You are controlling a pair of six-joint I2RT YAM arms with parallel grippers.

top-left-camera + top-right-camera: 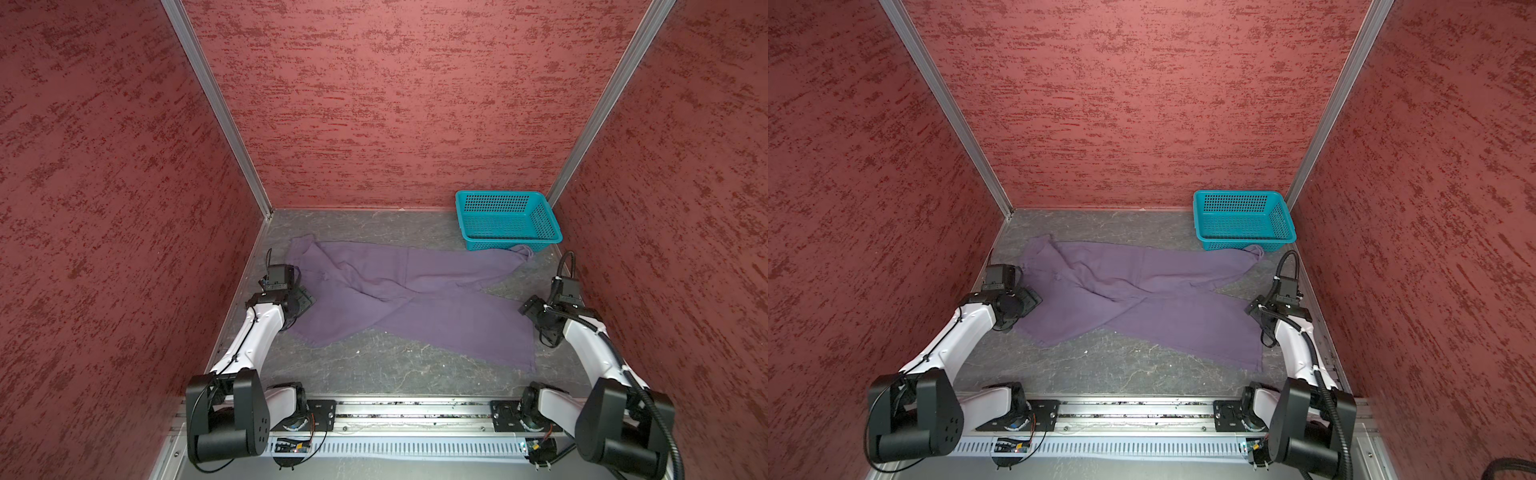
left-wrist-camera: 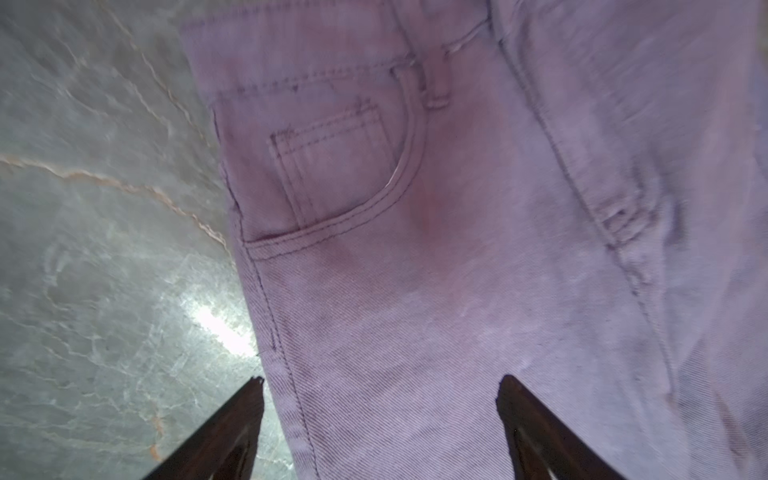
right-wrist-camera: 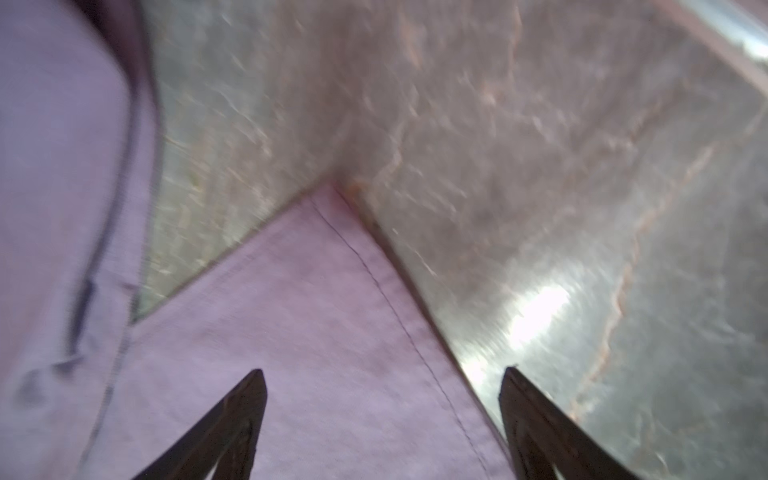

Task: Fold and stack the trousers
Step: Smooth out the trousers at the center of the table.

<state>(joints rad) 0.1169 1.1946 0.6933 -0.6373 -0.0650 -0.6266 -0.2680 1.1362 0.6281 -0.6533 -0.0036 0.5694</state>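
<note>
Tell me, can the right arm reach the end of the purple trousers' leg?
Probably yes. The right gripper hangs open right over the leg hem of the trousers, and nothing stands between them.

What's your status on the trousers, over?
Left claw open, empty, over waist pocket. Right claw open, empty, over leg hem. Trousers spread unfolded, legs splayed. Teal basket by far leg end, nothing blocking.

Basket (image 1: 494, 204): teal, perforated, upright in the far right corner.
Table (image 1: 374, 365): grey, veined like marble.
Walls (image 1: 395, 104): mottled red panels.
</note>
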